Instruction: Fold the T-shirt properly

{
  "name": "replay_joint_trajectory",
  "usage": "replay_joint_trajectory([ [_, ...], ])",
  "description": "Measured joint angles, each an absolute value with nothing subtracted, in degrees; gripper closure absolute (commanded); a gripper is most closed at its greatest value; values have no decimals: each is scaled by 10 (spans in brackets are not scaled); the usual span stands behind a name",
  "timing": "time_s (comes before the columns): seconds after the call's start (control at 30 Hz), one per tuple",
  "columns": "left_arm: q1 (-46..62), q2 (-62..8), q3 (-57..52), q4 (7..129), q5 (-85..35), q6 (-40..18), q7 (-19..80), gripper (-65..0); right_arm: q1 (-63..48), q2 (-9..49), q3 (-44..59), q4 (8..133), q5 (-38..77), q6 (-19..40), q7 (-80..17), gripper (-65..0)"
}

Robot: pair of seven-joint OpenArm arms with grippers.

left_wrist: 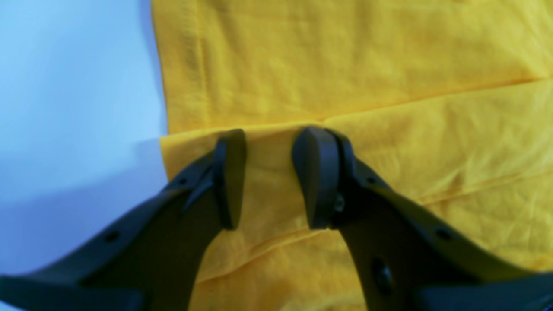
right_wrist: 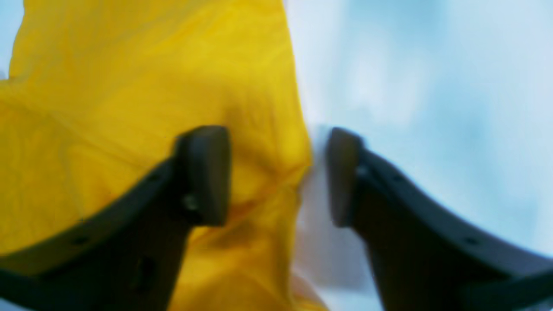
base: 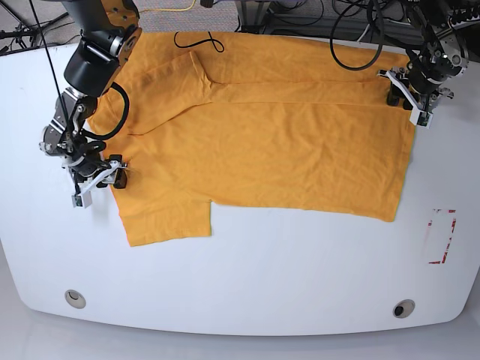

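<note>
Our left tool (left_wrist: 268,177) hangs over the T-shirt (base: 262,142) at its far right side in the base view, close to the cloth's edge. Its two fingers (left_wrist: 317,177) stand partly apart, and between them we see a folded ridge of yellow fabric. We cannot tell whether the pads press on that ridge or merely hover above it.

Our right tool (right_wrist: 276,175) sits at the opposite side, by the sleeve on the base view's left. Its jaws stand about half open and straddle the cloth's edge: one finger (right_wrist: 203,172) lies over the yellow fabric, the other over bare worktop (base: 247,277). Fabric bulges up into the gap, yet nothing is pinched that we can see.

Outward from the tools, the T-shirt lies spread across the far half of the worktop, front layer wrinkled, with a long fold line running across near the far edge. The near sleeve juts toward us on the left. A thin black looped cable (base: 199,39) lies on the cloth near the collar.

The near half of the white worktop lies open from the shirt's hem to the rim. A small red-and-white label (base: 441,236) lies to the right, well apart from the shirt.
</note>
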State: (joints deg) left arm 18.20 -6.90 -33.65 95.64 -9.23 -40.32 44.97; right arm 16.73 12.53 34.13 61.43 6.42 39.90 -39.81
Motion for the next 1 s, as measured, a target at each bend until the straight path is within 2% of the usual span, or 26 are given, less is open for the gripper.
replay_joint_trajectory([
  [0.07, 180, -69, -336, 956, -92, -403, 450, -215, 166, 122, 341, 614, 64, 399, -396, -171],
  [0.33, 168, -69, -336, 956, -85, -403, 459, -215, 166, 119, 340, 614, 64, 399, -397, -149],
  [0.47, 168, -69, -336, 956, -85, -403, 458, -217, 166, 119, 340, 614, 64, 399, -398, -43],
  [0.53, 165, -68, -336, 961, -84, -403, 465, -217, 166, 119, 340, 614, 62, 399, -401, -16],
  [0.7, 158, -69, -336, 979, -73, -400, 473, -218, 168, 125, 313, 614, 62, 399, -399, -6],
  [0.77, 156, -68, -336, 988, -73, -400, 474, -250, 172, 129, 288, 614, 61, 398, -405, -6],
  [0.93, 128, -66, -336, 1009, -73, -401, 496, -454, 183, 130, 244, 615, 64, 401, -404, 0],
  [1.0, 110, -66, -336, 1016, -73, -401, 515, -515, 187, 133, 237, 614, 62, 400, -407, 0],
])
